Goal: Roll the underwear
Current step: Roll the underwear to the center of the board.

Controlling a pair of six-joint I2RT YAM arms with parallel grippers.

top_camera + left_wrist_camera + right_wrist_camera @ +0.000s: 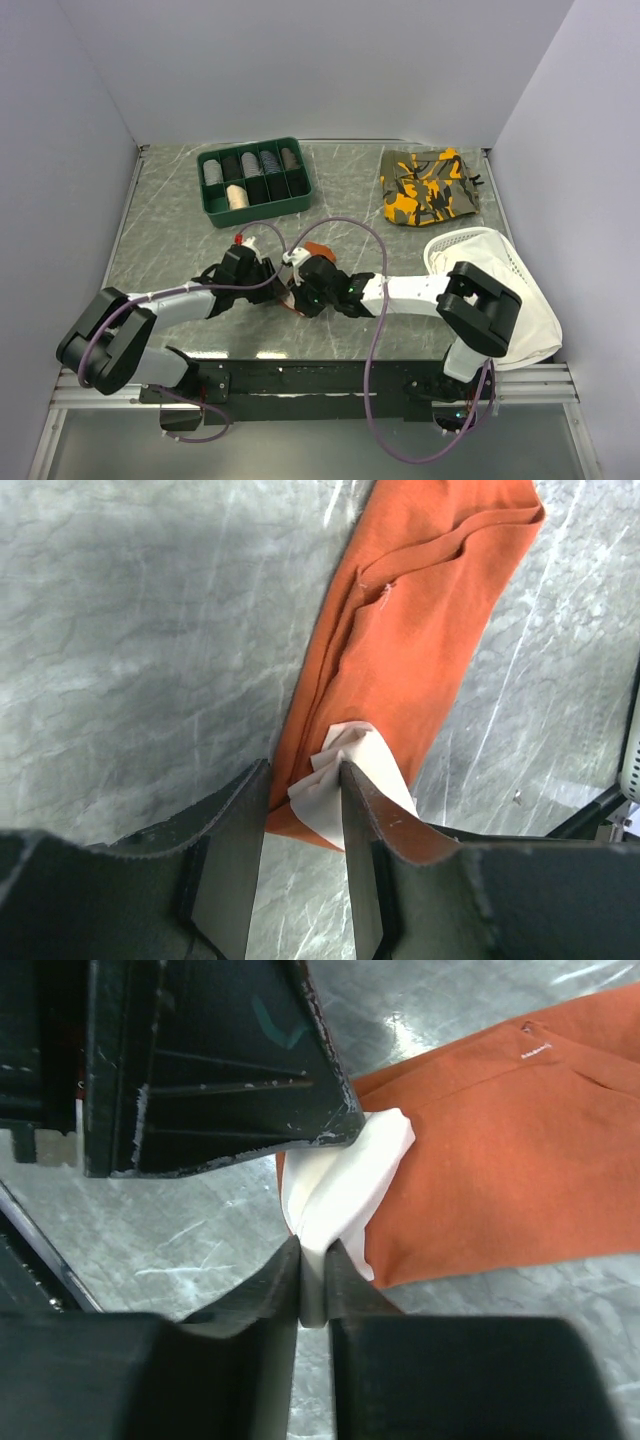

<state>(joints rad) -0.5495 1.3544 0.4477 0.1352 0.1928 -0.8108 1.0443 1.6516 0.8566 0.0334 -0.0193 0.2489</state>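
Near the front middle of the grey marbled counter [160,230], the small rust-orange fabric underwear [318,249] [420,630] [520,1160] lies flat in a long strip, its cream-white crotch panel [345,770] [350,1175] at its near end. The right jaws are closed, pinching that panel; the left jaws stand parted astride the same end.

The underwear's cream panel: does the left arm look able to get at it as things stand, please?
Likely yes: the open left end effector straddles the cream panel, which the right end effector pinches.
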